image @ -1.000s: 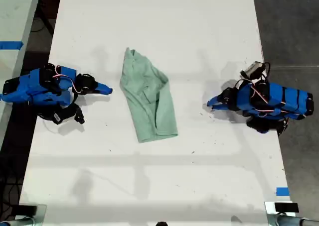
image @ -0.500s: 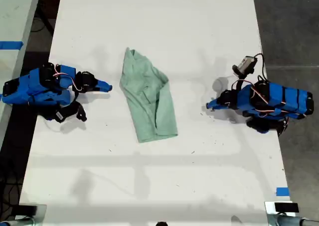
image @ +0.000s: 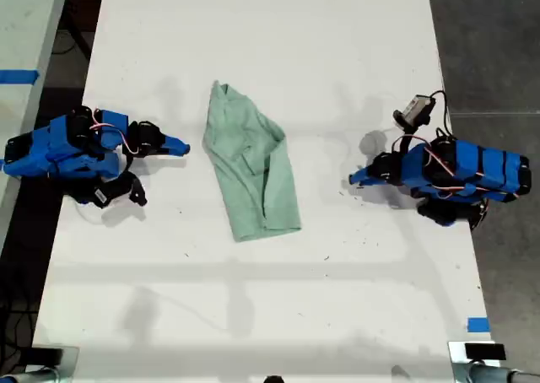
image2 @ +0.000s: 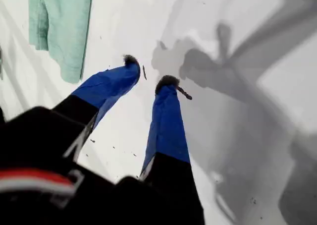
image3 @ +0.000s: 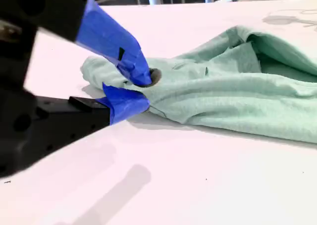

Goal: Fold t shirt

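Unmoved t shirt [image: 251, 165] between hands.

a long white surface [image: 337, 62] fills most of the exterior view, speckled with small dark marks and crossed by soft grey shadows. dark grey floor [image: 489, 45] runs along the exterior view's right, and a second pale table [image: 21, 29] with a strip of blue tape [image: 18, 77] sits at its left. another blue tape piece [image: 477, 325] marks the surface near the exterior view's lower right corner.
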